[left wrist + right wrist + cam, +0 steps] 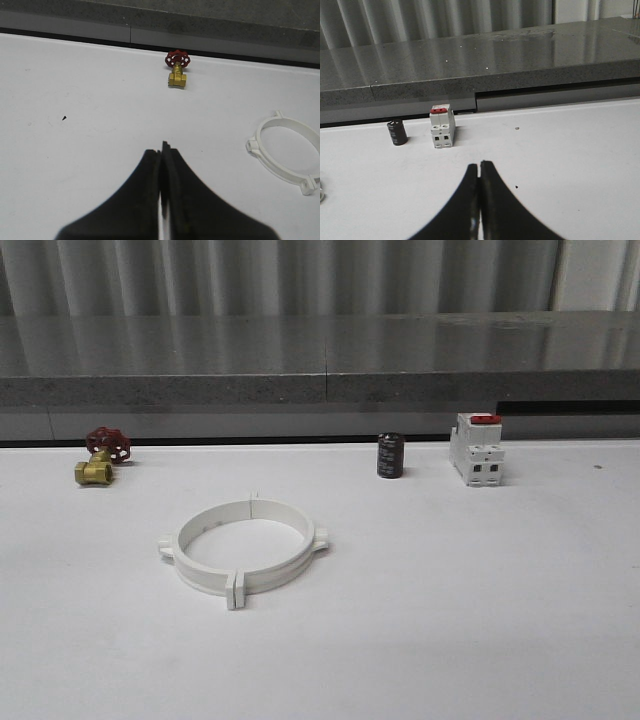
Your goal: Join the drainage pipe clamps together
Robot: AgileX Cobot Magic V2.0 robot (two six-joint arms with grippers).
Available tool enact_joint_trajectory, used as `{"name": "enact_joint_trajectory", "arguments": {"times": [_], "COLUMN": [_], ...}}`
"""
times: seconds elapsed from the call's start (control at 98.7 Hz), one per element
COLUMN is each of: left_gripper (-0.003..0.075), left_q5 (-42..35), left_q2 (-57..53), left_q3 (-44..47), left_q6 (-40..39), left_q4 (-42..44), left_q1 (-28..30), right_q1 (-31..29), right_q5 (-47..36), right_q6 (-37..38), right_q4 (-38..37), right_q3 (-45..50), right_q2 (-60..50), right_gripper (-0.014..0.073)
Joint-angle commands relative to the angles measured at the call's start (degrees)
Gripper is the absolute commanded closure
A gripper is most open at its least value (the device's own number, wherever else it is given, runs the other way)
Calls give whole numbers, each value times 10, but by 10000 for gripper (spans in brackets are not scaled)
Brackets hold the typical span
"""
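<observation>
1. My left fingers (162, 150) clenched tight, nothing between.
2. My right fingers (479, 167) clenched too, empty.
3. Pipe clamps (243, 548) joined as a ring, flat on worktop (480, 620), ahead of my left fingers & off to one side, well apart.

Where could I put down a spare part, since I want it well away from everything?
The widest bare white table lies in front of the circuit breaker and capacitor, right of the pipe clamp ring. Another patch lies near-left, in front of the brass valve. The far edge is most crowded.
</observation>
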Motion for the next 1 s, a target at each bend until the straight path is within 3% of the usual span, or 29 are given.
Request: {"name": "enact_joint_trajectory", "arguments": {"times": [0.0,0.537,0.628,0.638,0.993], "left_gripper": [741,741,741,741,741], "left_q5": [-42,-50,-99,-156,-320], "left_q2": [4,4,-6,-25,-167], "left_q3": [-15,-11,9,46,230], "left_q6": [2,2,2,2,-4], "left_q4": [-2,10,25,34,34], "left_q1": [1,2,3,3,3], "right_q1": [1,1,1,1,1], "right_q5": [-49,-49,-49,-49,-49], "right_q6": [1,1,1,1,1], "right_q4": [1,1,1,1,1], "right_q3": [-11,-11,-11,-11,-11], "right_q2": [-8,-8,-8,-8,-8], "right_gripper": [661,661,661,661,661]}}
